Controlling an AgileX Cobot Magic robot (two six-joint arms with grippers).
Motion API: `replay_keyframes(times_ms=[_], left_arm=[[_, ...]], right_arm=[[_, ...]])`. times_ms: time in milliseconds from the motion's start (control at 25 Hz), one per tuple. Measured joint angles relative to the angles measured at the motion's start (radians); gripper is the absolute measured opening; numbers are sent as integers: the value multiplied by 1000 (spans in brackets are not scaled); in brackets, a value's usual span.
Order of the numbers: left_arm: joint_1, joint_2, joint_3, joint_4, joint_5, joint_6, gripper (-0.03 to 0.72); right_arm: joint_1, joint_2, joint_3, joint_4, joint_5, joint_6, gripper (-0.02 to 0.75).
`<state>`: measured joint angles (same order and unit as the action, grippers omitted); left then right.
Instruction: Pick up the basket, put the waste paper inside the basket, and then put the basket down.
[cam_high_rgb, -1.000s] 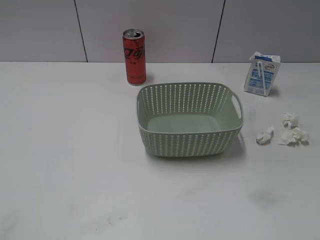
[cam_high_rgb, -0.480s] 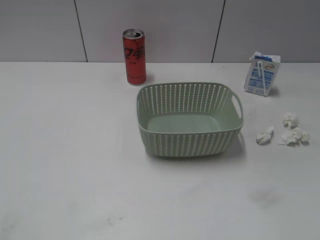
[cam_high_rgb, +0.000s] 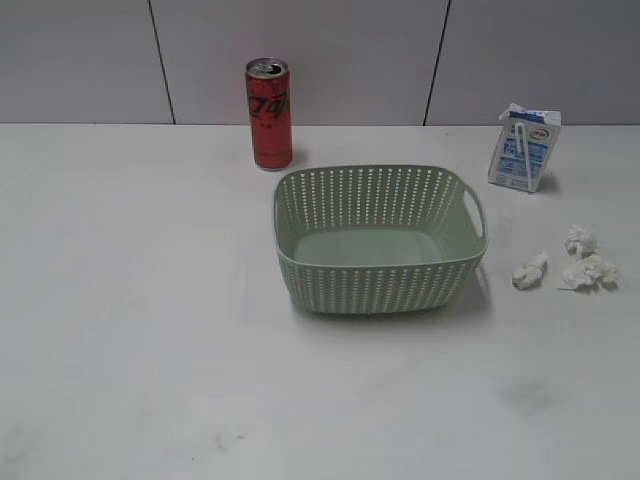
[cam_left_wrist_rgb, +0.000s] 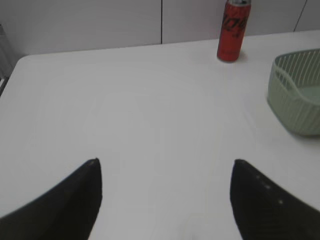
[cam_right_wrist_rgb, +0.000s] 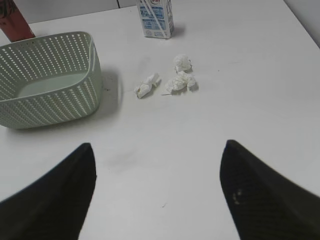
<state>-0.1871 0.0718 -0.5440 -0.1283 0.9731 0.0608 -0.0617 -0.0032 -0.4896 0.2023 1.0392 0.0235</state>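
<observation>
The pale green basket (cam_high_rgb: 377, 238) stands empty in the middle of the white table; it also shows in the left wrist view (cam_left_wrist_rgb: 296, 92) and the right wrist view (cam_right_wrist_rgb: 47, 80). Three small white waste paper wads (cam_high_rgb: 565, 264) lie to its right, also in the right wrist view (cam_right_wrist_rgb: 170, 80). My left gripper (cam_left_wrist_rgb: 165, 162) is open and empty over bare table, left of the basket. My right gripper (cam_right_wrist_rgb: 157, 145) is open and empty, nearer than the wads. Neither gripper shows in the exterior view.
A red drink can (cam_high_rgb: 268, 113) stands behind the basket at the back left. A white-and-blue drink carton (cam_high_rgb: 524, 148) stands at the back right, beyond the wads. A grey panelled wall runs behind the table.
</observation>
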Motion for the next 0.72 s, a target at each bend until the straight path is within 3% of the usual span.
replay_keyframes(times_ms=[360, 720], left_arm=[[0, 539, -250, -33, -156, 4, 587], [-17, 1091, -545, -201, -148, 95, 587]], right_arm=[[0, 0, 0, 0, 0, 0, 585], [0, 0, 0, 0, 0, 0, 585]])
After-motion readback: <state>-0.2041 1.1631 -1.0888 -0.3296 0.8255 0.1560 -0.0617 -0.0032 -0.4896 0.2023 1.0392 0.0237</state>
